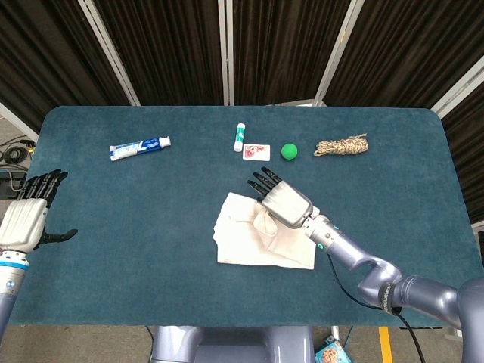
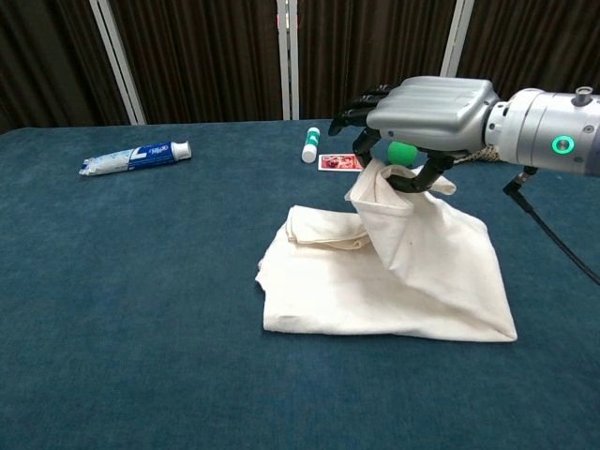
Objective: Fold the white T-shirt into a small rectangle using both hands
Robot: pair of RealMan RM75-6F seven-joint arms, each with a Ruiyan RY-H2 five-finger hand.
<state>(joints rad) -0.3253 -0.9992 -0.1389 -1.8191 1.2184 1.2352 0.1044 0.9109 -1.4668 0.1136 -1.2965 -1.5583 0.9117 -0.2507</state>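
The white T-shirt (image 1: pixel 257 242) (image 2: pixel 384 281) lies partly folded at the middle of the blue table. My right hand (image 1: pixel 278 200) (image 2: pixel 422 111) grips the shirt's right edge from above and holds it lifted over the shirt's middle, so the cloth hangs in a fold under the hand. My left hand (image 1: pixel 29 215) hovers at the table's left edge, far from the shirt, its fingers apart and holding nothing. The chest view does not show the left hand.
Along the far side of the table (image 1: pixel 113 227) lie a toothpaste tube (image 1: pixel 140 147) (image 2: pixel 136 157), a white stick (image 1: pixel 239 136) (image 2: pixel 310 144), a small card (image 1: pixel 256 152) (image 2: pixel 341 162), a green ball (image 1: pixel 289 151) (image 2: pixel 401 153) and a coil of rope (image 1: pixel 342 145).
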